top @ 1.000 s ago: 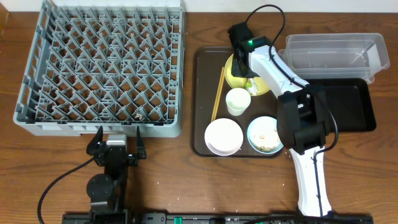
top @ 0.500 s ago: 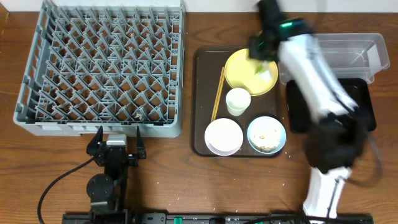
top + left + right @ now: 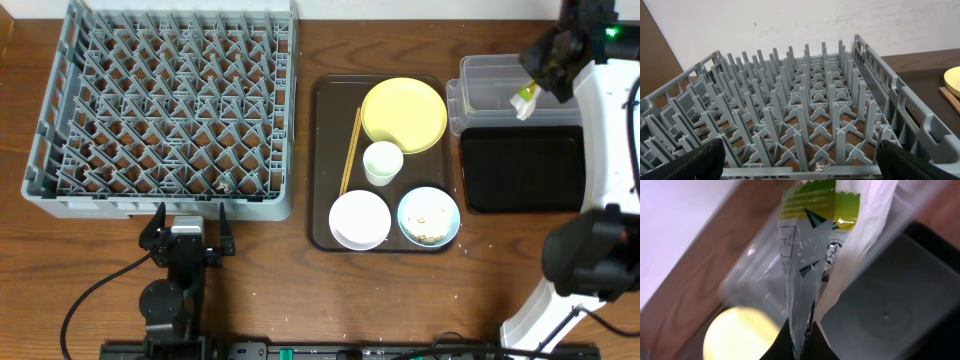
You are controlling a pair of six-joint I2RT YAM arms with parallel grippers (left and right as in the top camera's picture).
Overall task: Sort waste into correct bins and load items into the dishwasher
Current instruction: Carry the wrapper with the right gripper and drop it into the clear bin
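My right gripper (image 3: 545, 72) is shut on the green-and-yellow wrapper (image 3: 524, 98) and holds it over the clear tub (image 3: 490, 82), near the black tray (image 3: 522, 170). In the right wrist view the wrapper (image 3: 807, 260) hangs pinched between my fingers (image 3: 802, 335) together with the white paper strip (image 3: 862, 240). The yellow plate (image 3: 403, 113), the small white cup (image 3: 382, 162), the white bowl (image 3: 360, 219), the light blue bowl (image 3: 428, 217) with rice scraps and the chopsticks (image 3: 351, 150) sit on the brown tray (image 3: 322, 150). My left gripper (image 3: 187, 232) is open before the grey dish rack (image 3: 165, 105).
The rack (image 3: 805, 115) fills the left wrist view, with my left fingers (image 3: 800, 160) spread at its near rim. The right arm reaches along the table's right edge (image 3: 610, 150).
My right gripper has lifted the wrapper off the yellow plate and carried it right, from over the brown tray to over the clear tub. The left arm has not moved.
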